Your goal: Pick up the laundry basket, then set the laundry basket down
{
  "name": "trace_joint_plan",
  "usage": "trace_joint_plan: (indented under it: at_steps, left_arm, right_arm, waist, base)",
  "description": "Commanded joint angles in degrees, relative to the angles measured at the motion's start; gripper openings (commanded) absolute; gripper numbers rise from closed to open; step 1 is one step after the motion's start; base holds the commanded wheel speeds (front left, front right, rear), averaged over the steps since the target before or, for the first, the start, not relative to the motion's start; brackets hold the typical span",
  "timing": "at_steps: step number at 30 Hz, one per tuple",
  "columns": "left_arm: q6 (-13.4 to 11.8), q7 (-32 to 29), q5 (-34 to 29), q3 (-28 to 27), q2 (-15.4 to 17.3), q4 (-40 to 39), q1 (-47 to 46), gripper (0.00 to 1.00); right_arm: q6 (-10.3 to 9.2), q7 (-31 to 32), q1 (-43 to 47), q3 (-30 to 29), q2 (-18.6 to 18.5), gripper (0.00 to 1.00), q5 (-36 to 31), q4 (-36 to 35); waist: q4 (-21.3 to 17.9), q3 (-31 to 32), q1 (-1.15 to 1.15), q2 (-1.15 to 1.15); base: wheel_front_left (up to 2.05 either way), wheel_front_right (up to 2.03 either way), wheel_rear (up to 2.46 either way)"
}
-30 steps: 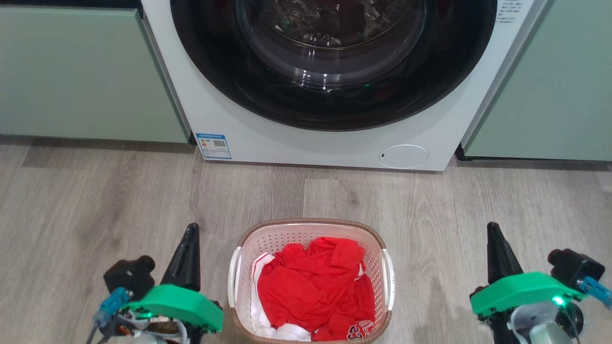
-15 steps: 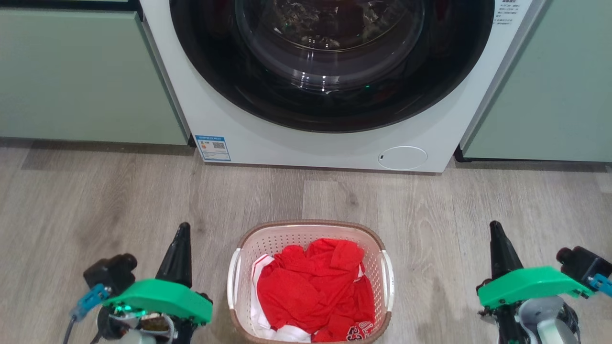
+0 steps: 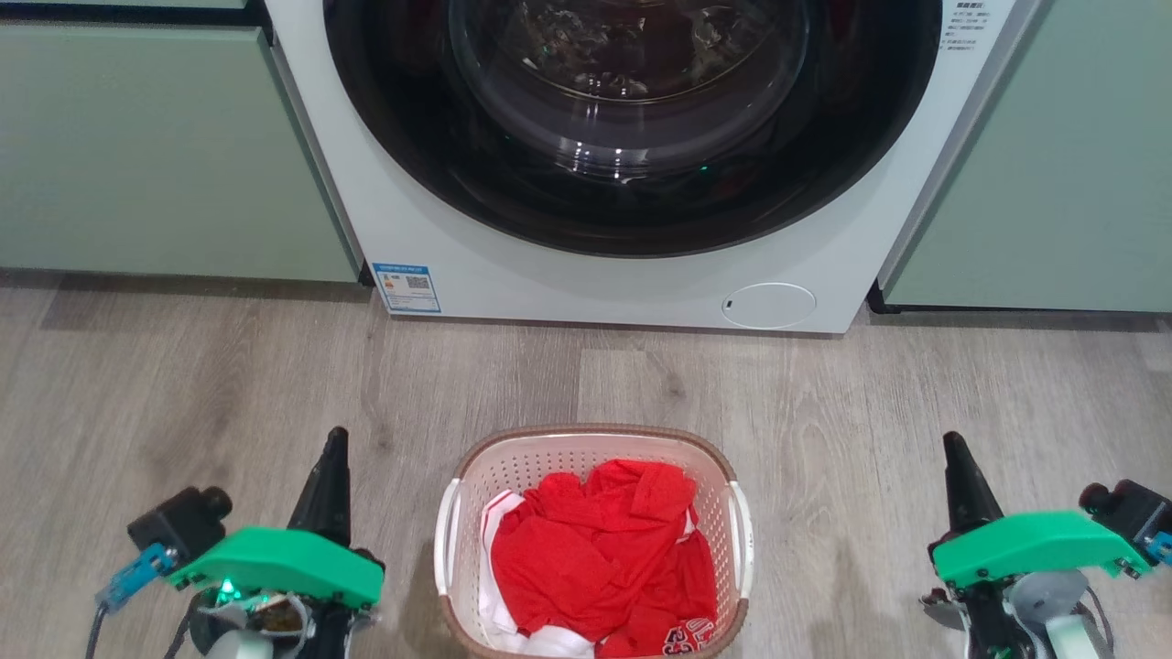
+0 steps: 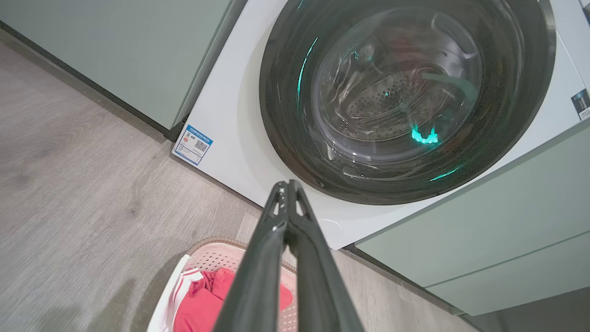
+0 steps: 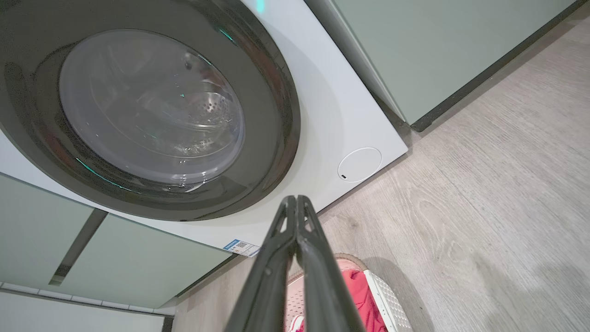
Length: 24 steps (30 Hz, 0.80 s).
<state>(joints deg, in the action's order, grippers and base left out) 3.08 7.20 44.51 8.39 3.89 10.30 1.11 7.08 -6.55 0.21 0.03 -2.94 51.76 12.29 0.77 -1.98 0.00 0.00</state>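
At lower left the left gripper [image 3: 332, 439] is hovering, fingers pressed together, holding nothing; at lower right the right gripper [image 3: 952, 446] is doing likewise; between them, bottom centre, the laundry basket [image 3: 595, 429] is sitting on the floor [image 3: 229, 384]; beyond, the washing machine [image 3: 641, 288] is standing.

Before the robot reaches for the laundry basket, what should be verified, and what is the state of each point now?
1. Laundry basket upright on the floor: ok.
2. Left tool open for a grasp: not ok, shut.
3. Right tool open: not ok, shut.
4. Tools at the side handles: not ok, both apart from the basket.
5. Red clothes clear of both handles: ok.
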Motion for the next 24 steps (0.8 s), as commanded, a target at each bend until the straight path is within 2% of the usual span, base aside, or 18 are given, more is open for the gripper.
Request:
trace_joint_plan:
  at_steps: [1, 24]
  left_arm:
    - [0.6, -0.3, 2.1, -1.7, 0.9, -1.4, -3.0, 0.0]
    - [1.9, -4.0, 18.4, -5.2, 1.0, 0.3, -4.4, 0.0]
  right_arm:
    - [0.19, 0.3, -3.1, 0.1, -1.1, 0.0, 1.9, -1.5]
    - [0.26, 4.0, -4.1, -1.4, -1.3, 0.0, 15.6, -0.5]
  waist:
    - [0.0, 0.0, 0.0, 0.0]
    - [-0.3, 0.6, 0.0, 0.0]
  base:
    - [0.0, 0.0, 0.0]
    - [0.0, 0.0, 0.0]
